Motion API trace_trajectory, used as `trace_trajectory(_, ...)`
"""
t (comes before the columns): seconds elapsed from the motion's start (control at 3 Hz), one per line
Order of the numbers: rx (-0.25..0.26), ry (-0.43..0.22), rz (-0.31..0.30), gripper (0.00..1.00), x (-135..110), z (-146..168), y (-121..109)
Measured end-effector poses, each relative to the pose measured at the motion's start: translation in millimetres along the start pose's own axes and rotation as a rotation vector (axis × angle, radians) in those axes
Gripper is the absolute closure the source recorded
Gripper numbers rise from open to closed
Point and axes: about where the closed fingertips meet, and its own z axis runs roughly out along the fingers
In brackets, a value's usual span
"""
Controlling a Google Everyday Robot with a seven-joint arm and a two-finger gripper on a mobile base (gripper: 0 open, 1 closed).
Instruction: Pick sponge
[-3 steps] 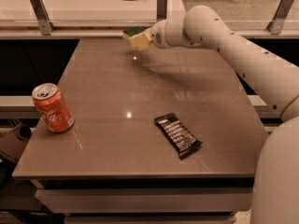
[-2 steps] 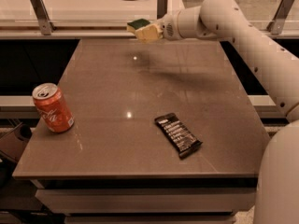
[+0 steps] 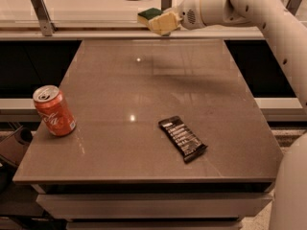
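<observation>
The sponge (image 3: pixel 149 15), dark green on top with a pale yellow body, is held in the air above the far edge of the brown table (image 3: pixel 192 80). My pale yellow gripper (image 3: pixel 156 20) is shut on the sponge from its right side, at the end of the white arm (image 3: pixel 249 8) that reaches in from the upper right. The sponge's right part is hidden behind the fingers (image 3: pixel 164 23).
A red soda can (image 3: pixel 53 110) stands upright near the table's left edge. A black snack bar wrapper (image 3: pixel 183 138) lies flat near the front centre-right. A metal rail post (image 3: pixel 41 13) and a light counter with a cable stand behind the table.
The gripper has risen with the sponge, from just above the table's far end to well above it, and shifted slightly right.
</observation>
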Motion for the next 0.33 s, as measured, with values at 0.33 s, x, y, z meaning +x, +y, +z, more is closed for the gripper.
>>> trace_trajectory(0.33,-0.001,0.004,-0.024,1.00,-9.8,-21.8,8.2)
